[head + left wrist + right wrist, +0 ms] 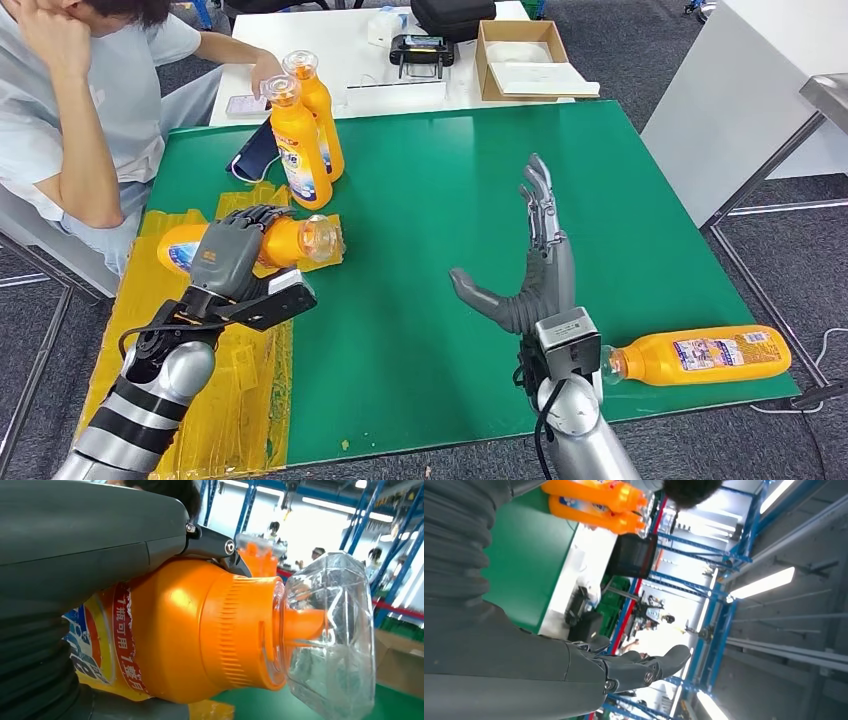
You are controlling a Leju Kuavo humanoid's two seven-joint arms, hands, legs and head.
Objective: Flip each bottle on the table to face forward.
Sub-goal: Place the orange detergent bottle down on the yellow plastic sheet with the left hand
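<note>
At the left of the green surface (440, 200) we saw our left hand (232, 255) with its fingers clamped over an orange bottle (290, 240) held sideways in the air, its clear faceted cap (332, 635) pointing right. Two glossy orange bottles (300, 140) stood upright beyond it. Our right hand (530, 260) was held flat, fingers apart and holding nothing. Another bottle (700, 357) lay at the near right edge.

A green table (450, 200) stands on grey carpet (640, 45), with a white table (340, 50) just behind it carrying an open cardboard box (525, 60). Blue steel racking (729, 555) rises beneath long ceiling strip lights (764, 584).
</note>
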